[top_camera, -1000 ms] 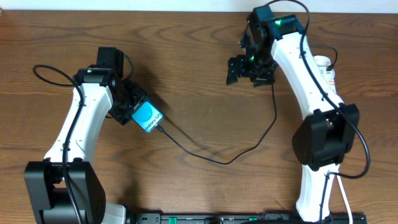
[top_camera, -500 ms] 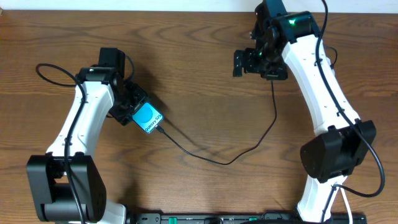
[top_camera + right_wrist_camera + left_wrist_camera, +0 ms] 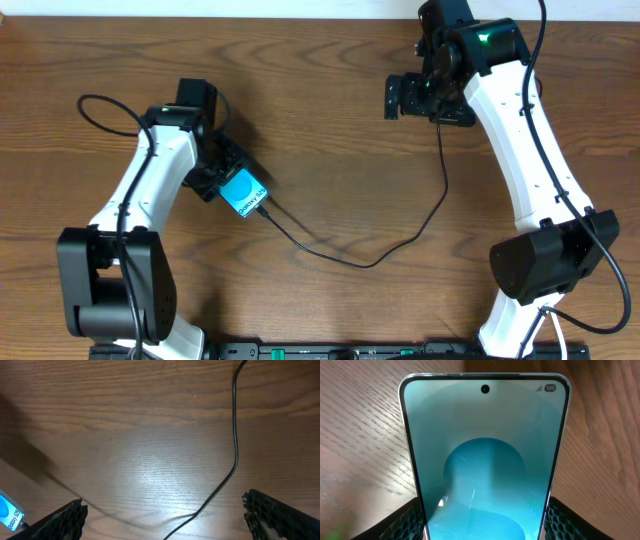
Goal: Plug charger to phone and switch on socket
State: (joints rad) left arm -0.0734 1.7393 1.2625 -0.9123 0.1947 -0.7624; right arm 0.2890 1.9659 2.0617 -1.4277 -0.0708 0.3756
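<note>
The phone (image 3: 243,192), with its cyan screen, is held up over the left of the table, and my left gripper (image 3: 228,184) is shut on its two long edges. In the left wrist view the phone (image 3: 485,450) fills the frame between the black pads (image 3: 405,521) of my left gripper (image 3: 485,522). The charger (image 3: 372,262) is a thin black cable whose tip meets the phone's near end; it curves right and up under my right gripper (image 3: 425,98). That gripper (image 3: 167,520) hovers open above the cable (image 3: 235,435), holding nothing. The socket is hidden by the right arm.
The brown wooden table (image 3: 330,150) spreads between the two arms. A black rail (image 3: 350,350) runs along the front edge. The phone's corner (image 3: 7,512) shows at the lower left of the right wrist view.
The right arm has swung right and slightly back, carrying its open gripper over the cable's far stretch. The left arm has shifted a little right, still holding the phone.
</note>
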